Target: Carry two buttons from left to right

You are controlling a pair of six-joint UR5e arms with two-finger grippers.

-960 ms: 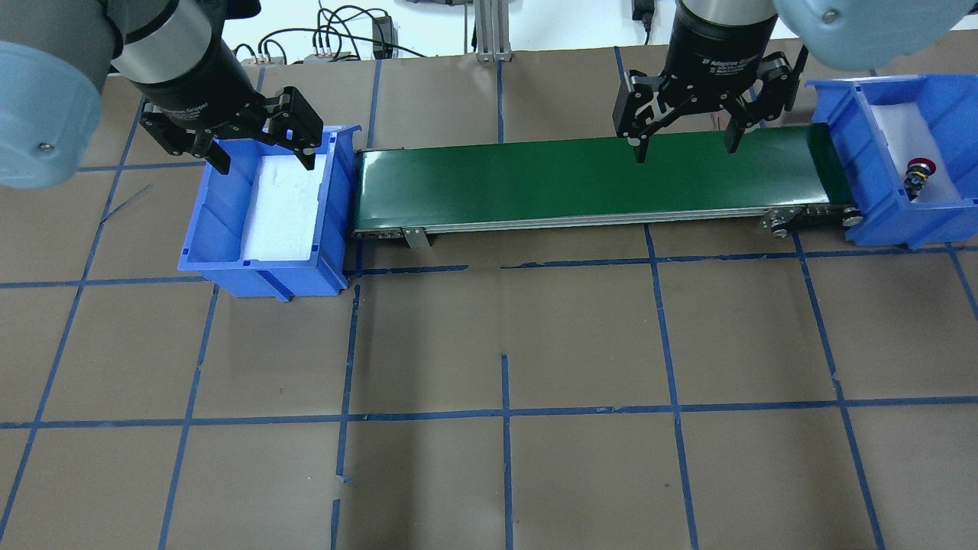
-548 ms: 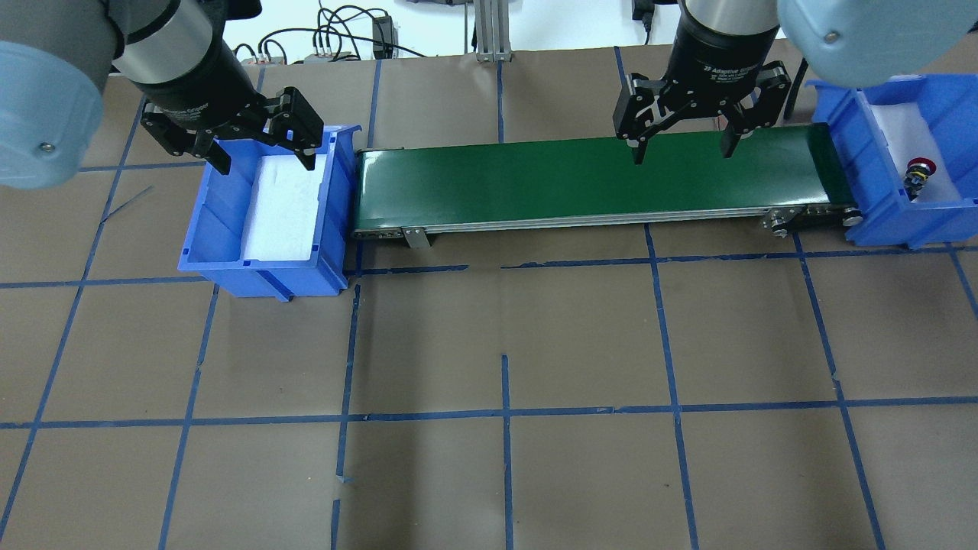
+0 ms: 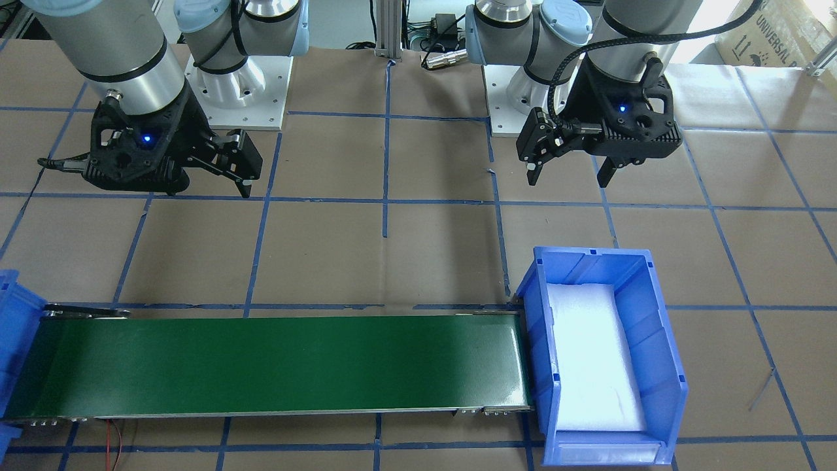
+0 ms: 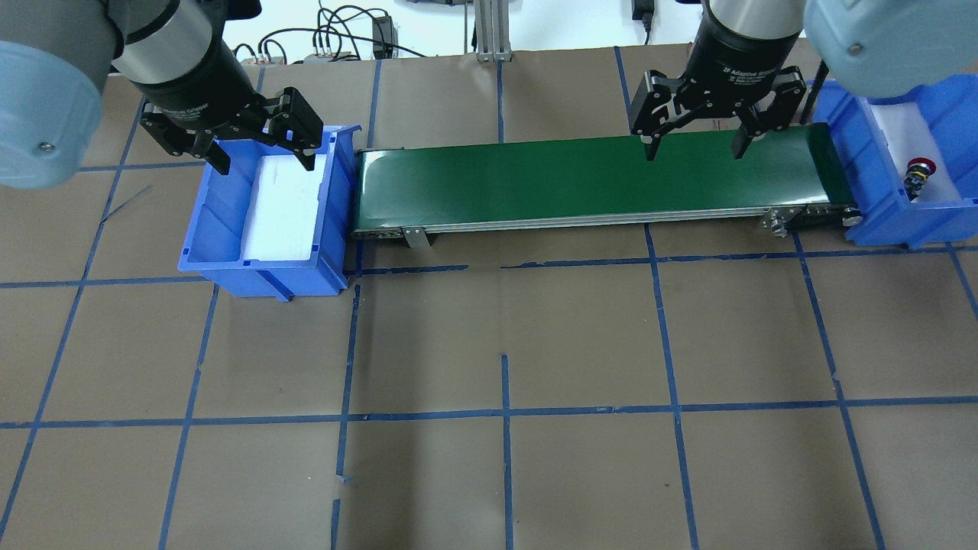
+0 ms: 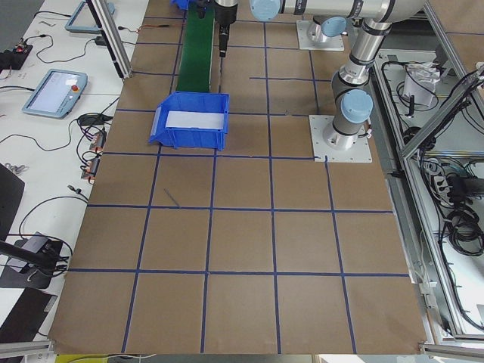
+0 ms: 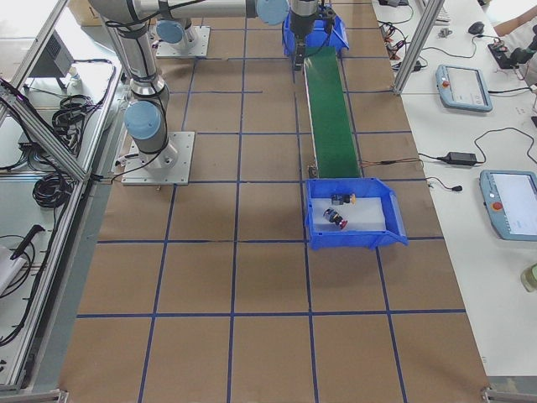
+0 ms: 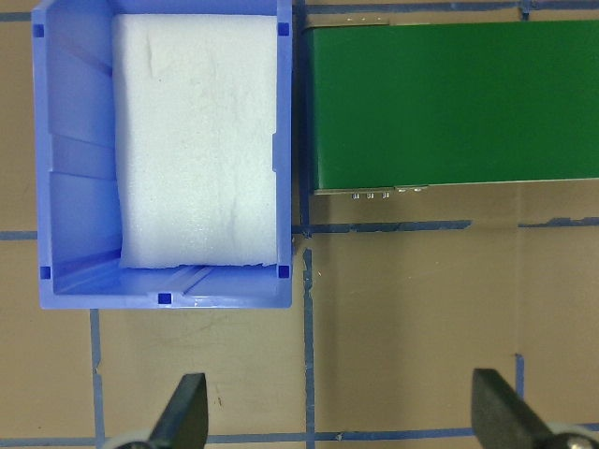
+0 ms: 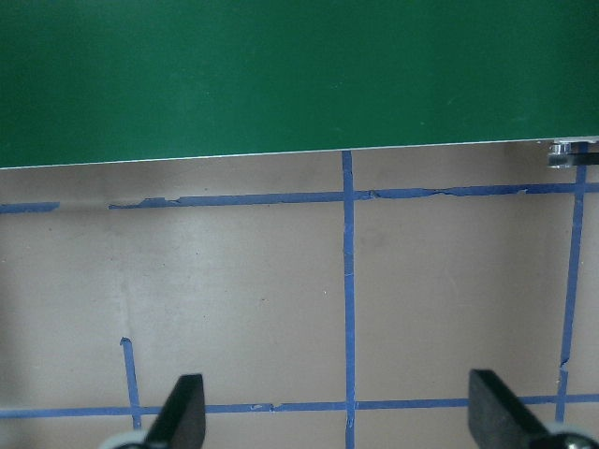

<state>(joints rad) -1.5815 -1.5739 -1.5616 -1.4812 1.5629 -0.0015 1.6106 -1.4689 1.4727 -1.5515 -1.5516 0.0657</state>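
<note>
Gaping wide, jaws of left gripper (image 4: 265, 162) and right gripper (image 4: 694, 151) hold nothing.

Overhead cam behind me, high, looks forward and down over table (image 4: 581, 336). Front cam faces me from across table, steep, my sides mirrored. Side cams at table ends, far off, look along it. My wrist cams point straight down, close. Overhead, front, left wrist share green belt (image 4: 596, 179) and foam-lined bin (image 4: 221, 218).
</note>
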